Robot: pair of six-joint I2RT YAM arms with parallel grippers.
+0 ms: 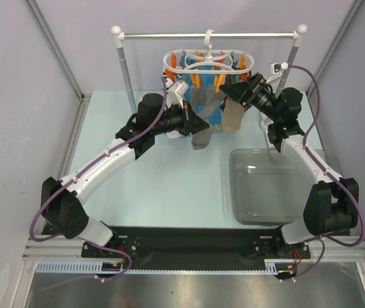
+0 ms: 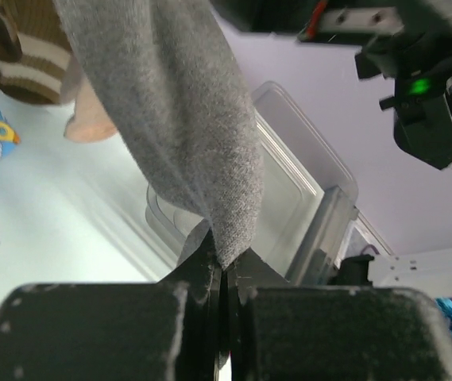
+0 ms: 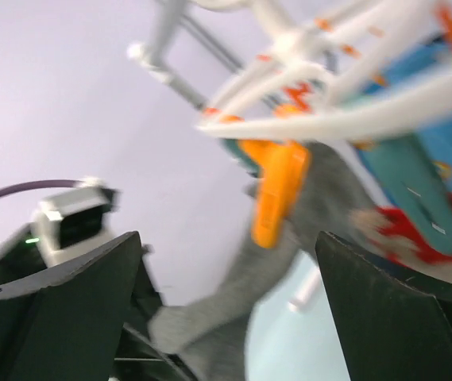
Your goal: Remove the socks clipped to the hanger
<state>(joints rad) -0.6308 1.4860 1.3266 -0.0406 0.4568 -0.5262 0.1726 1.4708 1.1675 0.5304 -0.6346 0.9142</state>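
grey sock (image 2: 178,119) hangs below the white hanger (image 1: 208,61), its lower end clamped firmly in the left gripper (image 2: 222,270). right gripper (image 3: 227,238) jaws stand wide apart, facing an orange clip (image 3: 277,186) on the hanger ring.

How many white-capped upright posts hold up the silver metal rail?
2. One white-capped post stands at the silver rail's left end. The other stands at its right end, lower part hidden behind the right arm. No further post seems hidden.
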